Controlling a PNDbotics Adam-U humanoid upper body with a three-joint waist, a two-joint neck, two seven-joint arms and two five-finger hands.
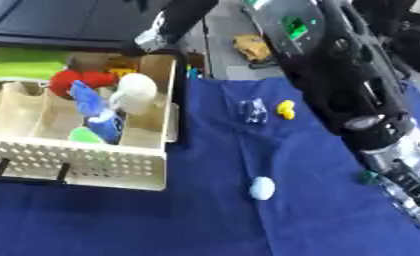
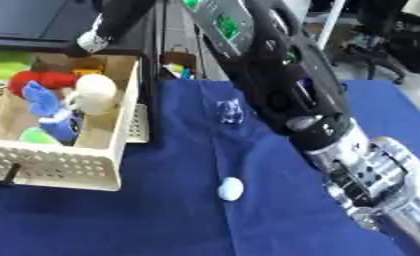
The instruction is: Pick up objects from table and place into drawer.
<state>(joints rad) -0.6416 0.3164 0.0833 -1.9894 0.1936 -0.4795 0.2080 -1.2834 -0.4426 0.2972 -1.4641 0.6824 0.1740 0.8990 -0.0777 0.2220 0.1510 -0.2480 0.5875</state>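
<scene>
A: Three loose pieces lie on the table's blue cloth [image 1: 213, 220]: pale egg [image 1: 262, 188], clear cube [image 1: 254, 111], yellow piece [image 1: 286, 109]. Drawer [image 1: 82, 167] sits well left, already crowded.

B: Right hand [image 2: 384, 185]? Fingers' state: cannot tell. Left hand: not visible.

A: Risk: egg likely rolls if nudged. Right forearm [image 1: 336, 75] hides the yellow piece in one view.

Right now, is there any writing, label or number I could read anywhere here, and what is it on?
No readable text anywhere.
Green patch on the robot arm: may be a marking, too blurred to read.
Toys in the drawer: no lettering visible.
Blue cloth: plain.
</scene>
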